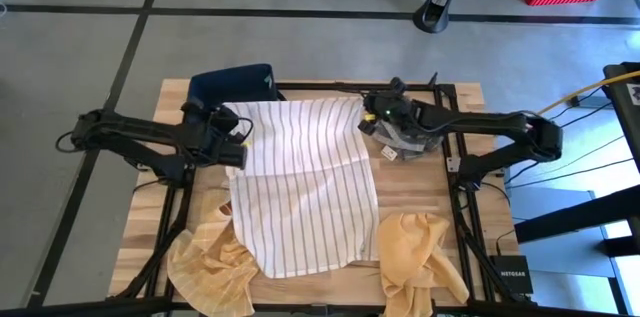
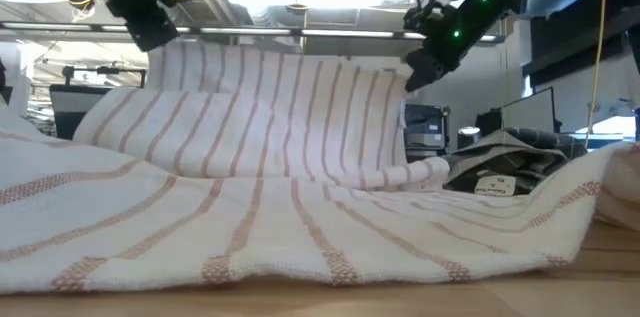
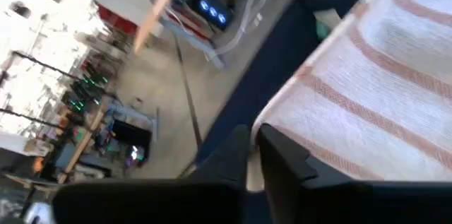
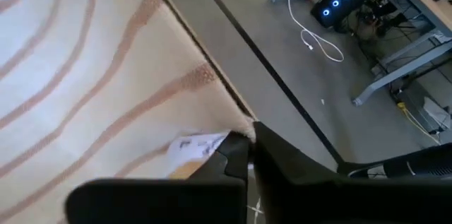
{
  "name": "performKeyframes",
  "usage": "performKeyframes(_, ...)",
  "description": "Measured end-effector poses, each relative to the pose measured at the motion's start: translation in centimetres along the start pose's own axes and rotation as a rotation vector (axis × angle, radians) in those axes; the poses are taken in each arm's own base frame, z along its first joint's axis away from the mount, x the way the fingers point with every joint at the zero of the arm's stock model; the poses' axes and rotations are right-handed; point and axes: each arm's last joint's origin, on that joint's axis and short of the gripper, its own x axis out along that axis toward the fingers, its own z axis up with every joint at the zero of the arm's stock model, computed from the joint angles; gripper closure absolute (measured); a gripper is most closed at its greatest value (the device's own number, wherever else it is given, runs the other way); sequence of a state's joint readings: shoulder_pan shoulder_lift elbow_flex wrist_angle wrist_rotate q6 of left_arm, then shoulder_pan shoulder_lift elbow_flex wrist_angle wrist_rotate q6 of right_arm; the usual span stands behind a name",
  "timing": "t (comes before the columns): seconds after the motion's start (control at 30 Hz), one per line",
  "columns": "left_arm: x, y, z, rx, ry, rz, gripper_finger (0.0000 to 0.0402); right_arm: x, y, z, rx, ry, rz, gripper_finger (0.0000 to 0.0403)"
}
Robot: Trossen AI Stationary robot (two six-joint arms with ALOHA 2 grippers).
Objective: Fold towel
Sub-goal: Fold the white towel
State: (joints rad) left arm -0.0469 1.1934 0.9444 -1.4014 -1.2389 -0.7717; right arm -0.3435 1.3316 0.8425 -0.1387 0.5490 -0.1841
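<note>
Left gripper and right gripper pinched on far corners of striped towel, lifted between them, rest trailing on table. Soft, light, floppy; best gripped at corners.

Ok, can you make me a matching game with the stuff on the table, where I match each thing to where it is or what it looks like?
Things:
1. striped towel
2. yellow cloths
3. dark blue bin
4. grey cloth

Clues:
A. crumpled at the table's near corners
B. by the far edge, behind the left gripper
C. bunched under the right arm
D. its far corners pinched and lifted by both grippers, the right gripper on one corner

Pairs: 1-D, 2-A, 3-B, 4-C
</note>
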Motion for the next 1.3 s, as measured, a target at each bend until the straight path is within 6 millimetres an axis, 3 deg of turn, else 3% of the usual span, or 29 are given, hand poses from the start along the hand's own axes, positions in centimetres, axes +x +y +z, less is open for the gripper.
performKeyframes(0.23,0.3,-0.2,0.7,0.016,0.206,-0.256,0.0272,-0.3,-0.3,0.8,-0.028,0.068,-0.017,0.0274)
performKeyframes(0.4,-1.7,0.5,2.0,-0.070,0.326,-0.591,0.0243,-3.8,-2.1,3.1,-0.040,0.161,0.090,0.0203)
performKeyframes(0.57,-5.2,-0.1,1.8,-0.116,0.394,-0.907,0.0244,-8.2,-2.2,3.6,0.011,0.233,0.365,0.0168)
performKeyframes(0.77,-10.8,-2.5,0.5,-0.090,0.431,-1.154,0.0257,-11.9,1.2,1.8,-0.003,0.227,0.621,0.0168)
performKeyframes(0.97,-15.4,-6.1,-2.0,-0.065,0.515,-1.183,0.0262,-14.0,5.6,-0.6,-0.016,0.206,0.686,0.0175)
performKeyframes(1.13,-18.2,-8.8,-4.8,-0.041,0.614,-1.140,0.0263,-15.0,8.6,-2.7,0.029,0.170,0.752,0.0176)
performKeyframes(1.3,-19.9,-11.9,-6.1,-0.036,0.554,-1.170,0.0263,-15.1,11.4,-4.0,0.084,0.063,0.855,0.0176)
